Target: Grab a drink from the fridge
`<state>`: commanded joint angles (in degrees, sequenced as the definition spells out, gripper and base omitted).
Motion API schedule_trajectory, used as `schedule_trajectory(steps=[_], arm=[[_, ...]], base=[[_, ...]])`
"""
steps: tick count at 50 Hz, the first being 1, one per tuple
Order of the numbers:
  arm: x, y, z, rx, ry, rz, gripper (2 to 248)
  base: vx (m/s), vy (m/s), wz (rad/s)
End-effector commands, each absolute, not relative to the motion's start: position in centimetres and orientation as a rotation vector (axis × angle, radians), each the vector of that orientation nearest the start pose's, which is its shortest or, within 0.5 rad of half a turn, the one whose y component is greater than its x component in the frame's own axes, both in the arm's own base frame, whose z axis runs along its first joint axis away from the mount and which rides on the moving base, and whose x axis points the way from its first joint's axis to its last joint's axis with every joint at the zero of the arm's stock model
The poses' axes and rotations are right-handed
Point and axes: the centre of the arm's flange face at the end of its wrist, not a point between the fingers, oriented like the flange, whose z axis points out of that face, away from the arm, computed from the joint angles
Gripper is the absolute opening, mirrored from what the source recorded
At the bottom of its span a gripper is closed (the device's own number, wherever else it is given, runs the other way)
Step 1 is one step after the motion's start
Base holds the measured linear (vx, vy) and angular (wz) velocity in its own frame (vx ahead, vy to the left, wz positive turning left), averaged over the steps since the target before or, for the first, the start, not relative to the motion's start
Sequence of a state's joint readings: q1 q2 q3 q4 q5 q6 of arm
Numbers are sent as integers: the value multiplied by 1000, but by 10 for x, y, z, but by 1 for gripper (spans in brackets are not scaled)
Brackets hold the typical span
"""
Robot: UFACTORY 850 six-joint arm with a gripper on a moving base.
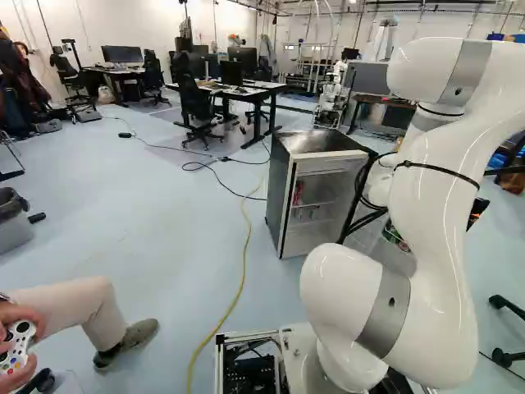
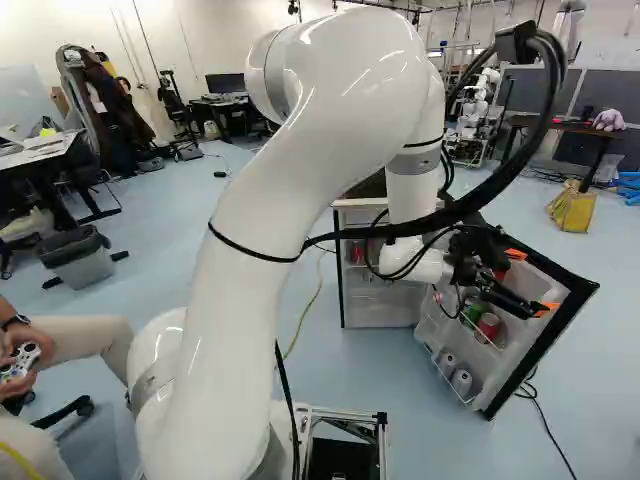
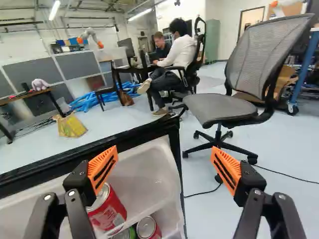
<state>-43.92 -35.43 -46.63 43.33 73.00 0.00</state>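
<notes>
The open gripper (image 2: 532,282) is at the fridge's open door (image 2: 545,335), above the door's shelves. In the wrist view the gripper (image 3: 165,167) has nothing gripped; one finger stands over the door's white shelf (image 3: 149,172), the other beyond the door's side edge. A red can (image 3: 107,211) stands in the shelf close to the first finger. Beside it show the tops of another red can (image 3: 146,227) and a green one (image 3: 124,233). Two silvery cans (image 2: 461,381) sit lower in the door. Inside the fridge (image 1: 289,205) are red items (image 1: 298,193).
A grey office chair (image 3: 239,94) stands beyond the door. A yellow bag (image 2: 572,208) lies on the floor. Desks (image 1: 238,89) stand behind the fridge, and a yellow cable (image 1: 244,271) crosses the floor. Another robot (image 1: 332,97) is at the back. A seated person is close at the left.
</notes>
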Motion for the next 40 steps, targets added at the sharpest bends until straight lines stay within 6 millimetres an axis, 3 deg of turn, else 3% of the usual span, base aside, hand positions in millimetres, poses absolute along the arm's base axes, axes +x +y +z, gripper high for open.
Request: schedule_trajectory(steps=[40], arm=[[302,-337,295,1694,-1091,1447,247]], base=[[0,0,0]])
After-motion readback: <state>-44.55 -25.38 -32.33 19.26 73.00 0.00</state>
